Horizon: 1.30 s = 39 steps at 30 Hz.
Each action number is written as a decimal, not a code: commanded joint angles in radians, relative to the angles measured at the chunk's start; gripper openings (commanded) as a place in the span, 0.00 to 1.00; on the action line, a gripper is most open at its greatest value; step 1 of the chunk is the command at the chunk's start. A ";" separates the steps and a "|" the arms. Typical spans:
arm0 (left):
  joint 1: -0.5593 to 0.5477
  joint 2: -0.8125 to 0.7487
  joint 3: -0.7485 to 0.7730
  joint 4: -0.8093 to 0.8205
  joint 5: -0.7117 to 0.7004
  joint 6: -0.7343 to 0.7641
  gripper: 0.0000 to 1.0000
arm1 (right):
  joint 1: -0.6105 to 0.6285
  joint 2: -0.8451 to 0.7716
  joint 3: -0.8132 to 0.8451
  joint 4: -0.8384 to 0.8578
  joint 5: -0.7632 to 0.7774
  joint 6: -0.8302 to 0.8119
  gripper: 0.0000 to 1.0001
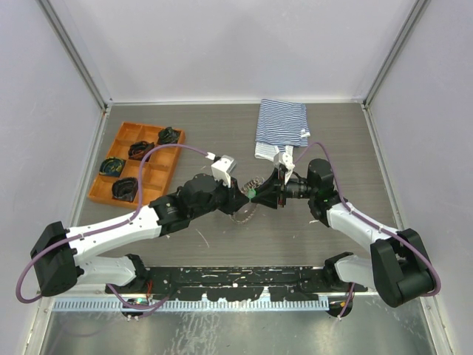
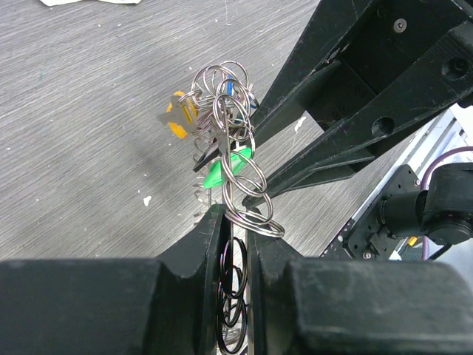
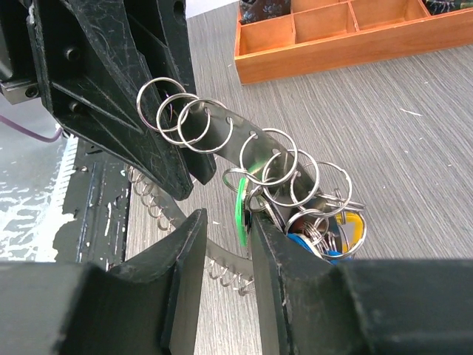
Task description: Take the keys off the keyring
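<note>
The keyring [image 3: 244, 140] is a curved metal band strung with several split rings, held up between both arms over the table's middle [image 1: 247, 211]. Small keys hang bunched at its end: a green one [image 3: 240, 211], a yellow one [image 2: 179, 118] and a blue one [image 3: 310, 244]. My left gripper [image 2: 235, 218] is shut on the band, with rings [image 2: 233, 259] between its fingers. My right gripper [image 3: 227, 220] is open. The green key lies between its jaws, against the right finger [image 3: 295, 266] and apart from the left one. In the top view the two grippers meet at the green key [image 1: 252, 194].
An orange compartment tray [image 1: 151, 177] with dark bundles [image 1: 113, 166] stands at the back left and shows in the right wrist view [image 3: 332, 52]. A striped blue-white cloth [image 1: 281, 126] lies at the back, right of centre. A black rail [image 1: 236, 281] runs along the near edge.
</note>
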 commanded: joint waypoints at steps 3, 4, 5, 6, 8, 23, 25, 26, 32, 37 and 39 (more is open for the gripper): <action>0.001 -0.035 0.010 0.145 0.006 -0.019 0.00 | 0.008 -0.007 -0.001 0.090 0.017 0.052 0.36; 0.001 -0.033 0.010 0.148 0.007 -0.021 0.00 | 0.009 -0.002 0.000 0.091 0.020 0.055 0.36; 0.000 -0.033 0.011 0.150 0.010 -0.023 0.00 | 0.009 0.000 0.000 0.094 0.022 0.058 0.36; 0.000 -0.032 0.013 0.151 0.012 -0.024 0.00 | 0.010 0.002 -0.001 0.095 0.023 0.059 0.35; 0.001 -0.032 0.014 0.152 0.014 -0.026 0.00 | 0.012 0.005 -0.001 0.097 0.025 0.061 0.33; 0.001 -0.073 0.002 0.112 -0.034 -0.003 0.00 | 0.008 -0.030 0.048 -0.013 0.007 0.002 0.01; 0.001 -0.083 -0.009 0.105 -0.054 0.009 0.00 | 0.008 -0.031 0.073 -0.082 -0.011 -0.039 0.01; 0.001 -0.085 -0.010 0.098 -0.065 0.017 0.00 | 0.010 -0.030 0.093 -0.139 -0.021 -0.079 0.01; 0.001 -0.075 -0.020 0.077 -0.105 0.073 0.00 | 0.018 0.015 0.253 -0.552 -0.052 -0.360 0.01; 0.001 -0.036 -0.029 0.072 -0.140 0.119 0.00 | 0.031 0.058 0.379 -0.861 -0.017 -0.560 0.01; 0.001 -0.021 -0.029 0.075 -0.141 0.129 0.00 | 0.035 0.078 0.424 -0.943 0.022 -0.613 0.01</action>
